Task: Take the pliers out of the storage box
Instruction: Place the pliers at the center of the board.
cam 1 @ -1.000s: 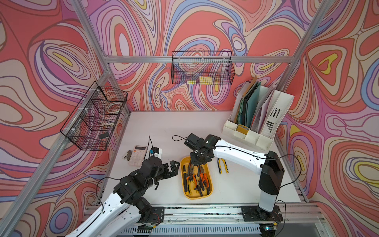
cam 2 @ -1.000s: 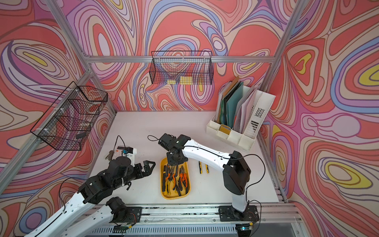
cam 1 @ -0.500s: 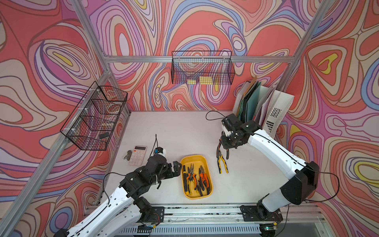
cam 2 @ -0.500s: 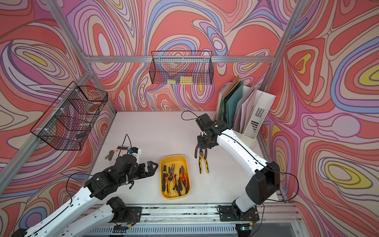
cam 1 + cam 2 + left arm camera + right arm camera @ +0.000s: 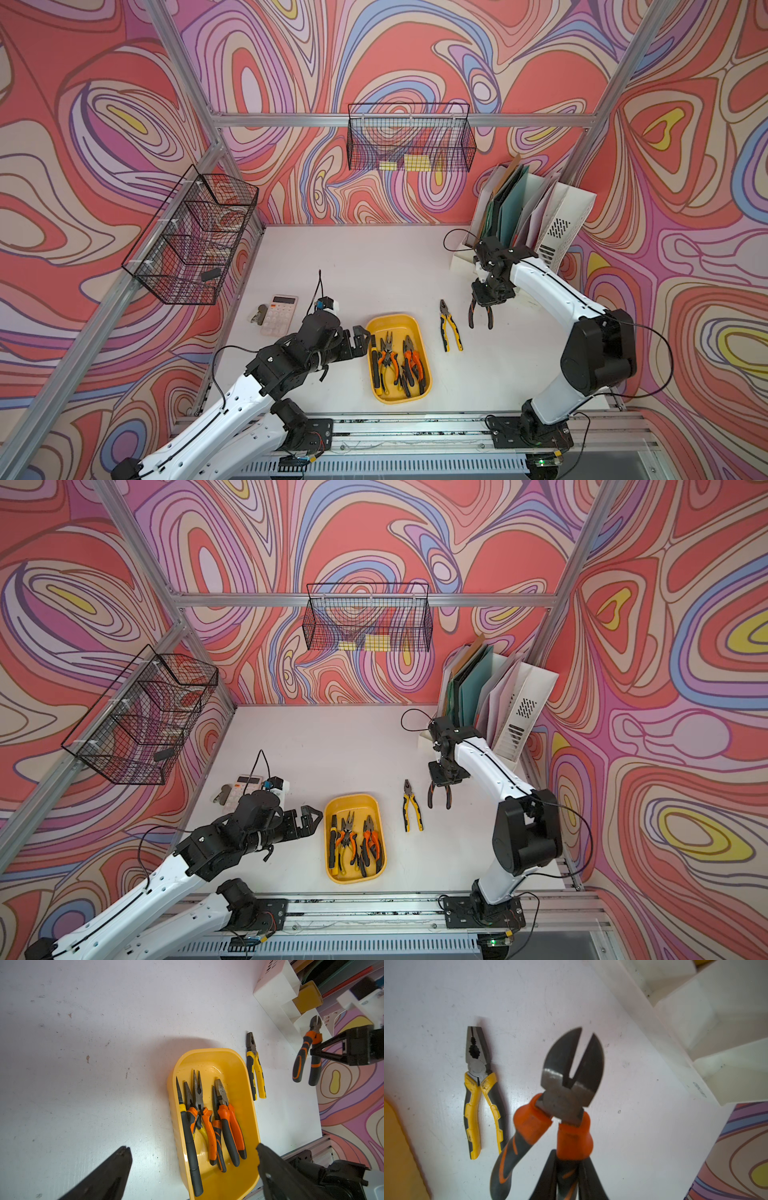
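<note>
The yellow storage box [image 5: 392, 326] [image 5: 353, 804] [image 5: 214, 1059] lies near the table's front edge and holds several pliers [image 5: 399, 361] [image 5: 207, 1118] with orange-and-black or yellow-and-black handles. One yellow-and-black pair [image 5: 451, 328] [image 5: 412, 808] [image 5: 480, 1093] lies flat on the table just right of the box. Further right, my right gripper [image 5: 485, 300] [image 5: 566, 1159] is shut on one handle of orange-and-black cutting pliers [image 5: 480, 316] [image 5: 571, 1076], which hang above the table. My left gripper [image 5: 362, 340] [image 5: 191, 1148] stands open at the box's left rim, holding nothing.
A white file organizer [image 5: 536, 224] with folders stands at the back right, close behind my right arm. A calculator [image 5: 279, 313] and a small grey item [image 5: 259, 313] lie left of my left arm. Wire baskets [image 5: 195, 237] [image 5: 409, 139] hang on the walls.
My right gripper has carried the orange-and-black cutting pliers out of the box and rightward, past the yellow-and-black pair. My left arm has shifted slightly.
</note>
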